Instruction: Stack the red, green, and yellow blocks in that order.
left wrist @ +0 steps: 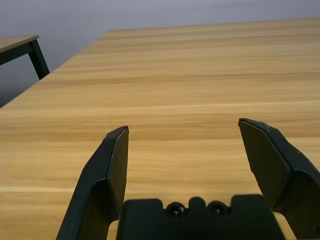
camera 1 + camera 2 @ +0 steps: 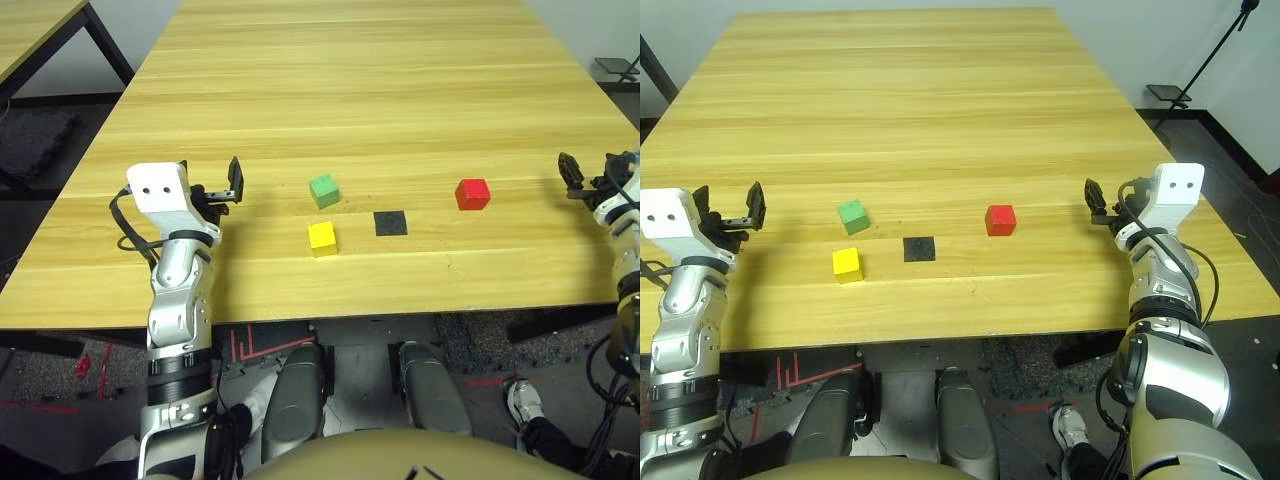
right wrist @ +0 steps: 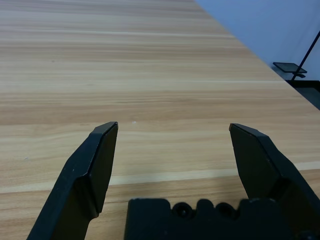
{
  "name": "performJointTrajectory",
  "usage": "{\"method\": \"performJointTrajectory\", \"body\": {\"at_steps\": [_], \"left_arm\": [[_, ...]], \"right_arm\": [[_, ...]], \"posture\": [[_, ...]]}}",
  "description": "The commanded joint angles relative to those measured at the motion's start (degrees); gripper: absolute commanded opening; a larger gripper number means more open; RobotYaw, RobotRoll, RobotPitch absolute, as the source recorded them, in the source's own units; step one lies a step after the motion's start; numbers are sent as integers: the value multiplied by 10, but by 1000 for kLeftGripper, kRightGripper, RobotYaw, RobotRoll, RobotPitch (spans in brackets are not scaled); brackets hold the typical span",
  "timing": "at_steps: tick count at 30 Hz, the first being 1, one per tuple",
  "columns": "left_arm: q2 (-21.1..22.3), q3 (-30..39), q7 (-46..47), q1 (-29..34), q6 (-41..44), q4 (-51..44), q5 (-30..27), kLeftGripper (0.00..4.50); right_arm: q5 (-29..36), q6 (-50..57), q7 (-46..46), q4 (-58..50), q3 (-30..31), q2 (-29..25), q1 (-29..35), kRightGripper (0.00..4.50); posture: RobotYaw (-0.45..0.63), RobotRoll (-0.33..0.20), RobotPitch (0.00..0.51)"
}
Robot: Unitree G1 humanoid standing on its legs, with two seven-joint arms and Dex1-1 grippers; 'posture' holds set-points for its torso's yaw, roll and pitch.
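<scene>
Red block [image 2: 1000, 219], green block [image 2: 852, 216] and yellow block [image 2: 847, 263] lie apart on the wooden surface [image 2: 940, 100]; yellow at 6 o'clock of green, red at 3 o'clock. Left hand [image 1: 185, 145] and right hand [image 3: 172, 145] both spread wide, empty

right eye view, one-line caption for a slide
Open left gripper and right gripper flank unstacked green block, yellow block, red block.
</scene>
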Motion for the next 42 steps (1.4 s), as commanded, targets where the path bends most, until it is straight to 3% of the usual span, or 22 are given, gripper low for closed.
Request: {"method": "performJointTrajectory", "body": {"at_steps": [1, 5, 7, 13, 18, 26, 42], "left_arm": [[-3, -2, 8, 10, 4, 4, 0, 4477], [5, -5, -10, 2, 35, -24, -26, 4477], [30, -8, -44, -9, 78, -58, -59, 4477], [179, -72, -245, -43, 257, -143, -200, 4477], [244, -120, -340, -83, 294, -148, -234, 4477], [256, -183, -355, -113, 320, -152, -209, 4477], [297, -160, -331, -60, 403, -244, -234, 4477]], "right_arm": [[3, -3, 3, 9, -3, -13, -6, 4500], [-4, 24, 42, -7, 14, -21, -30, 4500], [-15, 63, 103, -19, 41, -30, -57, 4500], [-78, 160, 405, -79, 186, -73, -107, 4500], [-147, 126, 517, -59, 276, -75, -163, 4500], [-242, 41, 520, 27, 357, -32, -256, 4500], [-333, -12, 468, 67, 409, 17, -274, 4500]], "posture": [[169, -133, 102], [159, -136, 118], [165, -144, 120], [211, -163, 91], [247, -175, 74], [338, -171, 54], [469, -174, 58]]}}
